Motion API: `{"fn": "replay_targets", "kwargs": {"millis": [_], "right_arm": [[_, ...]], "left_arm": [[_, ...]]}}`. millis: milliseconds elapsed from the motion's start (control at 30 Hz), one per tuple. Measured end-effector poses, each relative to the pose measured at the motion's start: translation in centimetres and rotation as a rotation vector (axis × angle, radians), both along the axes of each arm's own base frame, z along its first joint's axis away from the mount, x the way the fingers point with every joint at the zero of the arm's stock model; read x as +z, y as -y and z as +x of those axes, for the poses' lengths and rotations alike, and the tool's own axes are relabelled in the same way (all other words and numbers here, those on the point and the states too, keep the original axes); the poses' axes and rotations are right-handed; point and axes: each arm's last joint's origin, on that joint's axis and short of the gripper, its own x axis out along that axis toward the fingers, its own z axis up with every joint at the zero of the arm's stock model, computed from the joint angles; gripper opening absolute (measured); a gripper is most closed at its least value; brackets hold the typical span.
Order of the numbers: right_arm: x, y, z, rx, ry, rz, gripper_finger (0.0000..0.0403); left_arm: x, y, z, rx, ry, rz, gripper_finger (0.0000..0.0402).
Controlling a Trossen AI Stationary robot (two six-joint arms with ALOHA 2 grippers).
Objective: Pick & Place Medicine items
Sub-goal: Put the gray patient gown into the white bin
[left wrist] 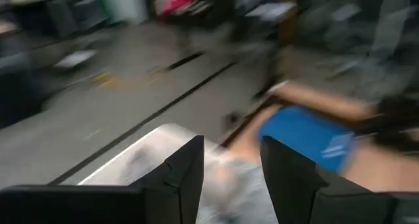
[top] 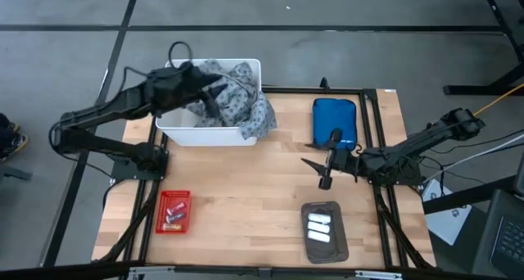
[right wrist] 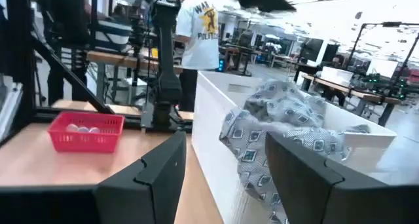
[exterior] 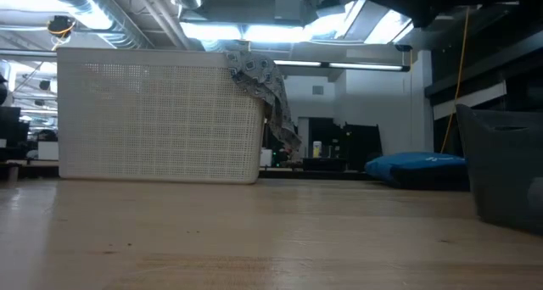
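Left pincer: over the white bin, above the grey cloth, fingers apart, holding nothing
Right pincer: mid-tabletop beside blue pouch, open, empty
Medicine items: in red basket; white ones on grey tray

From my station I count two robot arms, the left arm at the upper left of the overhead frame and the right arm at the right. I see one white perforated bin at upper centre, with one grey patterned cloth draped over its rim. There is one blue zipped pouch right of centre. One red mesh basket sits at lower left; its small items I cannot count. One grey tray at lower centre holds three white packets.
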Motion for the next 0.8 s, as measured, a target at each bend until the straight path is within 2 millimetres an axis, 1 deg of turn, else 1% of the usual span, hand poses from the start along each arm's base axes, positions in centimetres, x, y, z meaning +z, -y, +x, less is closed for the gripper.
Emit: {"fn": "replay_targets", "kwargs": {"millis": [133, 267, 333, 400, 533, 633, 800], "right_arm": [[-0.9, 0.8, 0.8, -0.06, -0.05, -0.016, 0.021], [-2.9, 2.7, 2.6, -0.158, -0.175, -0.018, 0.021], [-3.5, 3.7, 3.6, -0.157, -0.208, -0.004, 0.021], [-4.0, 4.4, 4.7, -0.115, -0.238, 0.015, 0.021], [-4.8, 5.5, 7.1, -0.065, -0.311, 0.029, 0.0213], [-5.7, 6.3, 8.8, -0.079, -0.403, 0.01, 0.023], [-7.0, 7.3, 11.5, -0.148, -0.468, -0.031, 0.0272]], "left_arm": [[1.4, 2.4, 0.3, -0.225, 0.131, 0.02, 0.0148], [1.4, 5.0, 2.0, -0.355, 0.183, 0.055, 0.0148], [0.8, 6.0, 2.9, -0.385, 0.179, 0.078, 0.0148], [0.6, 7.0, 3.8, -0.412, 0.183, 0.092, 0.0148], [0.2, 8.9, 5.1, -0.455, 0.186, 0.107, 0.0148], [-0.1, 10.2, 5.6, -0.489, 0.18, 0.124, 0.0148], [-0.3, 12.1, 5.9, -0.518, 0.175, 0.153, 0.0148]]}}
